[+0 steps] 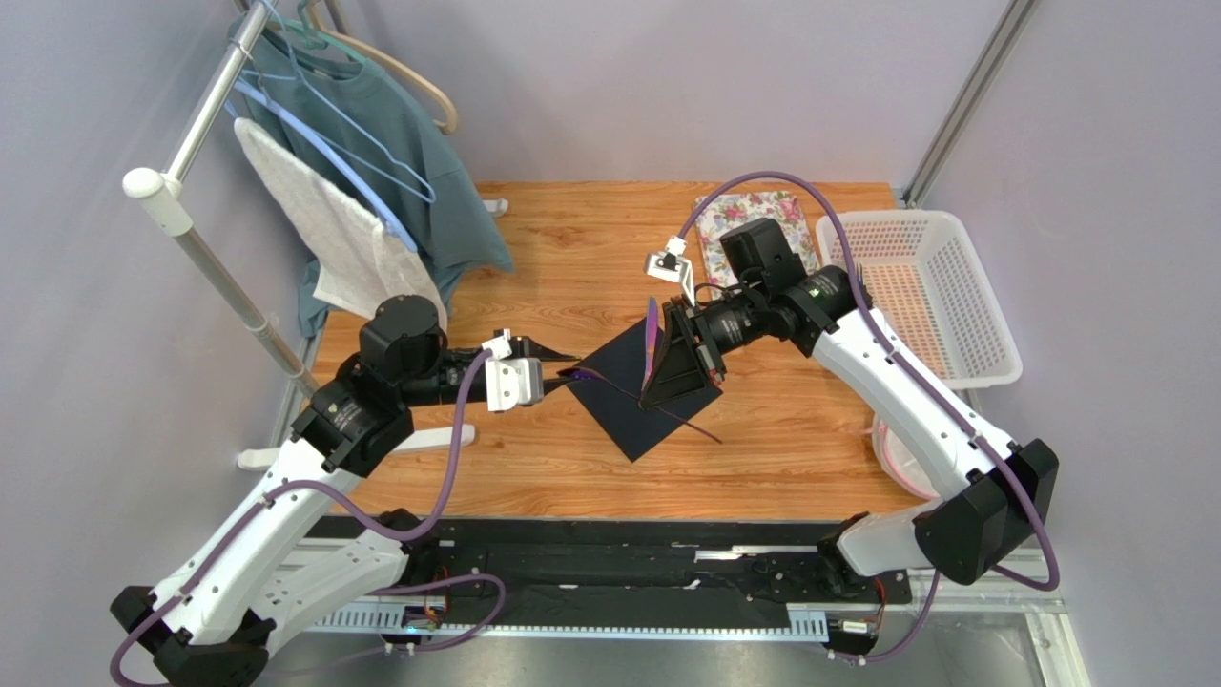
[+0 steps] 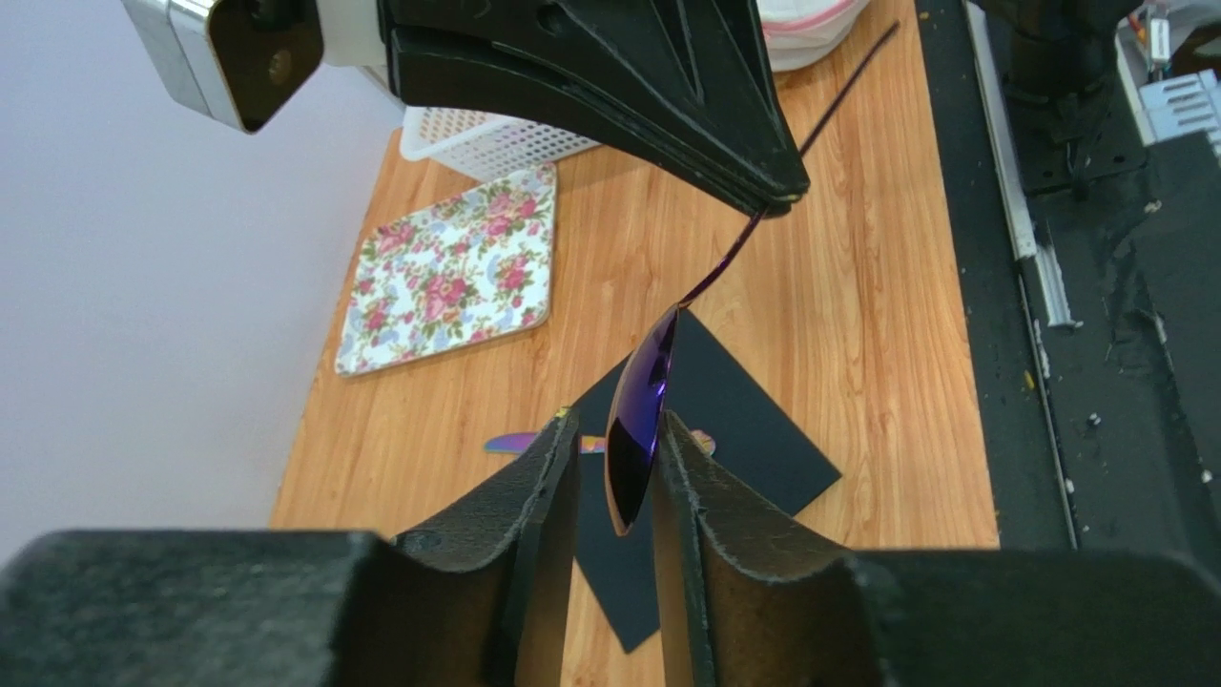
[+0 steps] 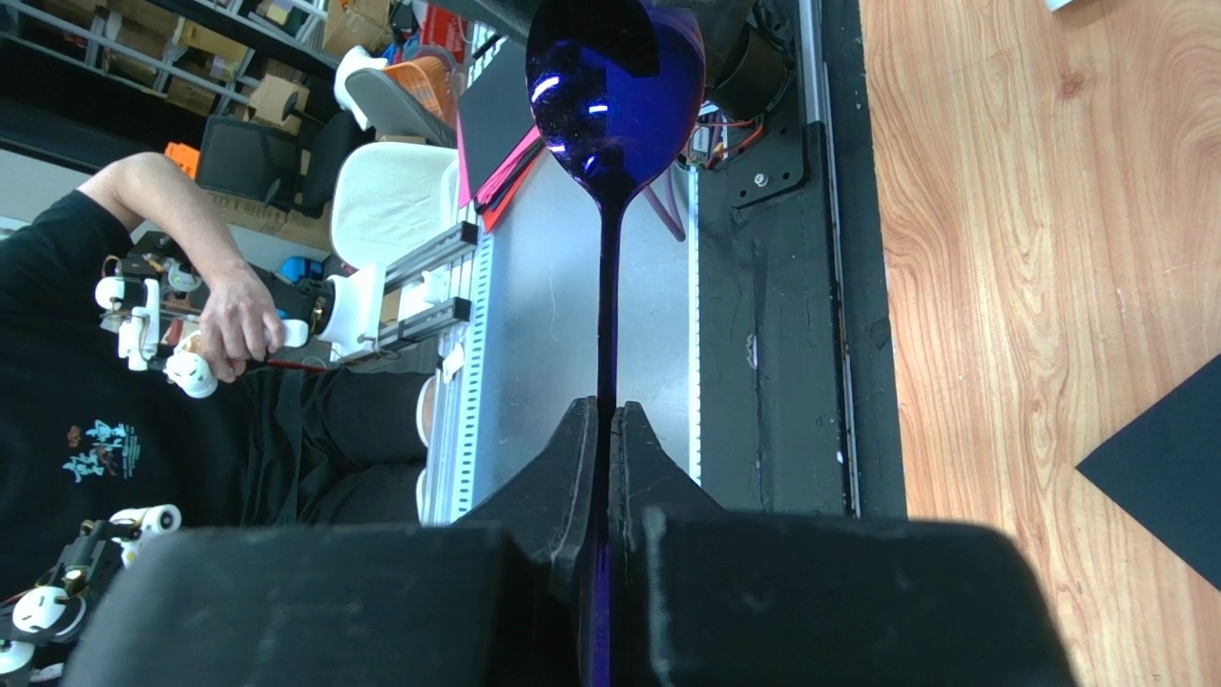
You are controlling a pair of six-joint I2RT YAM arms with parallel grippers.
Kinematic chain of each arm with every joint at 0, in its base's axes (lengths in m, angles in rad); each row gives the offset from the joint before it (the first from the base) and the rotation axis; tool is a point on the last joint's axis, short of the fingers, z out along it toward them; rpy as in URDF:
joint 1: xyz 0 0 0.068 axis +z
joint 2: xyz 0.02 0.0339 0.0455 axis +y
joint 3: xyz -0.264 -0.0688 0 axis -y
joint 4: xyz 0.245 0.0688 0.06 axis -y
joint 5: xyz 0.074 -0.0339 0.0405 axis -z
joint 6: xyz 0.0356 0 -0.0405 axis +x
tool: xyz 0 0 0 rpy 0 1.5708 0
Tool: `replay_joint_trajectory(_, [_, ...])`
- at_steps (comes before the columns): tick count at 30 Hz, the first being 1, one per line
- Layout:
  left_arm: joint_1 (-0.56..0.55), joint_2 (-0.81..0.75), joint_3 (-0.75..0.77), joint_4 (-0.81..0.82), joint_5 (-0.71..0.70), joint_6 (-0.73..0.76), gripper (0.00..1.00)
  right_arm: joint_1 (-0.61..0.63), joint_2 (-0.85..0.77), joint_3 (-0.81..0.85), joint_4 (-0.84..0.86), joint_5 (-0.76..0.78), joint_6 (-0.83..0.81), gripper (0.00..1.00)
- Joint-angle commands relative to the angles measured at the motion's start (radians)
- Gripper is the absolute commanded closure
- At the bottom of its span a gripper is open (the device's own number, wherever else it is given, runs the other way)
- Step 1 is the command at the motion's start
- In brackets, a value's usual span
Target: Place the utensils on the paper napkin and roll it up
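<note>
Top: we see the paper napkin (image 1: pixel 624 422) flat on the table (image 1: pixel 573 244). Left wrist: left gripper (image 2: pixel 619 427) part-open astride the spoon (image 2: pixel 639 408) bowl above the napkin, gap on one side, nothing clamped; second utensil (image 2: pixel 516 441) lies at the napkin's edge. Right wrist: right gripper (image 3: pixel 605 418) pinched tight on the spoon handle.
</note>
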Motion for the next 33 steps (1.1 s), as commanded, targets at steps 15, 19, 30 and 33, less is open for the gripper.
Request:
replay_joint_trajectory(15, [-0.007,0.326,0.399,-0.425,-0.176,-0.413,1.00,-0.009,-0.056,0.264,-0.180,0.714,-0.334,0.23])
replay_joint_trajectory(19, [-0.004,0.538,0.502,-0.576,-0.083,-0.496,1.00,-0.008,-0.105,0.257,-0.206,0.774,-0.426,0.28])
replay_joint_trajectory(30, [0.012,0.778,0.579,-0.609,0.090,-0.648,1.00,0.170,-0.111,0.134,-0.231,0.915,-0.494,0.52])
replay_joint_trajectory(33, [0.022,0.817,0.586,-0.623,0.088,-0.651,1.00,0.221,-0.076,0.128,-0.237,0.934,-0.486,0.52])
